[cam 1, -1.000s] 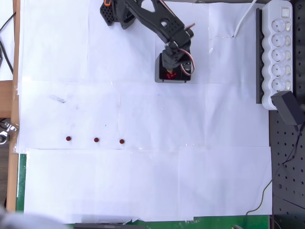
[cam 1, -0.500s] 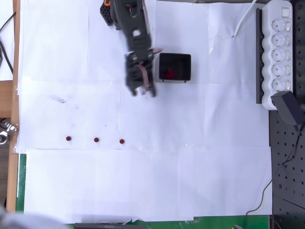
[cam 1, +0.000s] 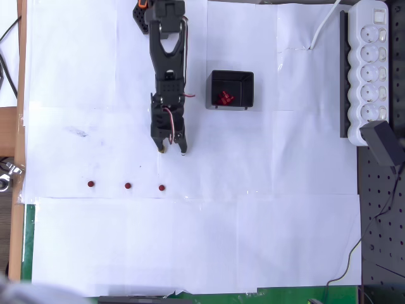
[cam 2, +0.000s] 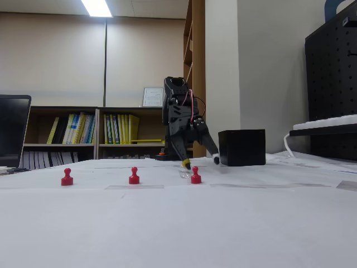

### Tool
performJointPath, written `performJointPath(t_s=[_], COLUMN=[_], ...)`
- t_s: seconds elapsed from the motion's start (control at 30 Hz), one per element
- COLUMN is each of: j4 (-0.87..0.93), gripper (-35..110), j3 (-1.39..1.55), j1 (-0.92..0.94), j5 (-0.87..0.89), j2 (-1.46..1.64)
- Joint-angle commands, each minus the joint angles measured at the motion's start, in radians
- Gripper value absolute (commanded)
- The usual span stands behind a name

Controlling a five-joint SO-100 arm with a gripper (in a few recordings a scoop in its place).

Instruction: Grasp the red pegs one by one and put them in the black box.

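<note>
Red pegs, small dark-red plastic pieces with round heads: three stand upright in a row on the white paper-covered table (cam 1: 253,240), at (cam 1: 91,184), (cam 1: 128,186) and (cam 1: 162,188) in the overhead view; the fixed view shows the same three at (cam 2: 67,177), (cam 2: 134,176) and (cam 2: 195,175). Several more lie heaped inside the small black rectangular open-topped plastic box (cam 1: 247,81), which sits well apart from the row, to the upper right in the overhead view. The black robot arm (cam 1: 168,57) reaches down the sheet. Its two-finger gripper (cam 1: 173,151) hangs above the paper near the rightmost standing peg, fingers spread apart, holding nothing. A white power strip (cam 1: 371,69) lies along the right edge.
</note>
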Motion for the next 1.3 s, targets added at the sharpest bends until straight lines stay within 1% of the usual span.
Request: performJointPath(t_s=[0.0,0.2,0.3,0.5,1.27], j4=[-0.060,-0.264,-0.321,-0.351,-0.327], gripper=[21,21,21,22,22], j3=[0.103,0.118,0.127,0.179,0.454], j1=[0.006,0.043,0.055,0.074,0.097], j5=[0.020,0.132,0.178,0.236,0.247], j2=[0.052,0.169,0.206,0.261,0.469])
